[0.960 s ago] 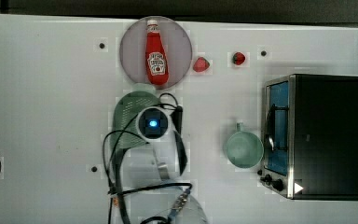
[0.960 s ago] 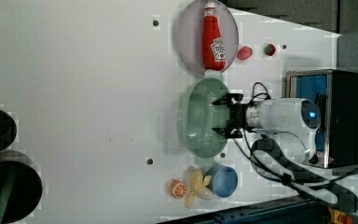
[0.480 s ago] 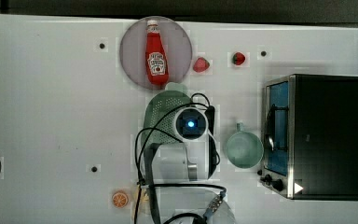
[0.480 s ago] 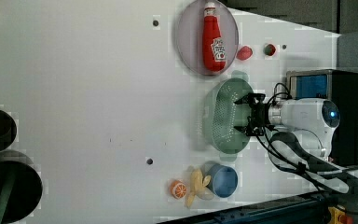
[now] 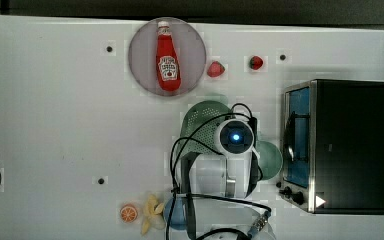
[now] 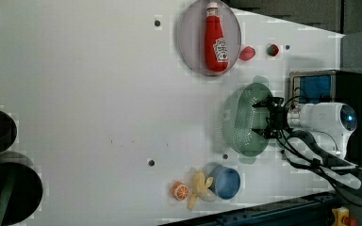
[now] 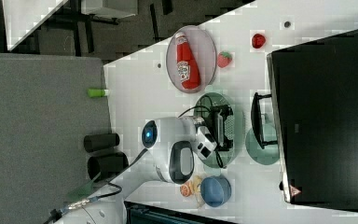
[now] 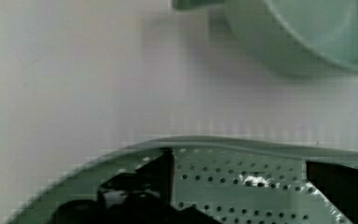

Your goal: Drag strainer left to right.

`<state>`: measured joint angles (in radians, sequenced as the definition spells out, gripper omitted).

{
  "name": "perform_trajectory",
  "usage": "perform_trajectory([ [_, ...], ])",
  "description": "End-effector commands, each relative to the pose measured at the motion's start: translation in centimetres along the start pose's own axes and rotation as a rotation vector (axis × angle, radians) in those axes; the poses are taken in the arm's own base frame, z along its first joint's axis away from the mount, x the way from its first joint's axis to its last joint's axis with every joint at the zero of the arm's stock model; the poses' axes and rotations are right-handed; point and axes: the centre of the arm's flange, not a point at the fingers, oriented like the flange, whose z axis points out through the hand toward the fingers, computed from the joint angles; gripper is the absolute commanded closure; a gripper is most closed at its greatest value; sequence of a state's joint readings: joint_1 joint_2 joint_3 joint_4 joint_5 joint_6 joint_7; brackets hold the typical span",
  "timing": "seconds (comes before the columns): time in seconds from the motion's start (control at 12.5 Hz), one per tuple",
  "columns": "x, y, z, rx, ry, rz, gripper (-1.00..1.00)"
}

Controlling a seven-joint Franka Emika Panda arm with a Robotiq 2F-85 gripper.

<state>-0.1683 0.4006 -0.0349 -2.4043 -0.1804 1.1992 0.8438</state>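
Observation:
The pale green strainer [image 5: 200,122] lies on the white table between the grey plate and the mint cup [image 5: 271,161], and the arm covers part of it in the top view. In the left view my gripper [image 6: 267,117] reaches down into the strainer [image 6: 242,125] at its edge on the left view's right. In the wrist view the two black fingers [image 8: 140,186] stand wide apart inside the perforated bowl [image 8: 242,182], just behind its rim. The gripper is open with nothing between its fingers. The cup [image 8: 307,32] sits a short way beyond that rim.
A black toaster oven [image 5: 345,145] stands at the top view's right, just past the cup. A ketchup bottle [image 5: 167,52] lies on a grey plate [image 5: 192,37], with two strawberries [image 5: 216,68] beside it. A blue bowl [image 6: 226,182], banana and orange slice [image 6: 180,190] lie near the front edge.
The arm and the strainer have slid together toward the top view's right, away from under the plate and up close to the cup. The fingers have stayed open.

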Motion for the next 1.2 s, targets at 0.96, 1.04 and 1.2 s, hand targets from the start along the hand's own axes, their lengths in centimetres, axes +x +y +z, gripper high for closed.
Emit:
perform_trajectory([
  [0.96,-4.8,-2.3,-19.5,-0.053,0.039,-0.432,-1.00],
  [1.04,-4.8,-2.1,-22.7,-0.061,0.040,-0.464,-1.00],
  [1.2,-4.6,-1.1,-29.1,-0.041,-0.001,-0.549,-1.00],
])
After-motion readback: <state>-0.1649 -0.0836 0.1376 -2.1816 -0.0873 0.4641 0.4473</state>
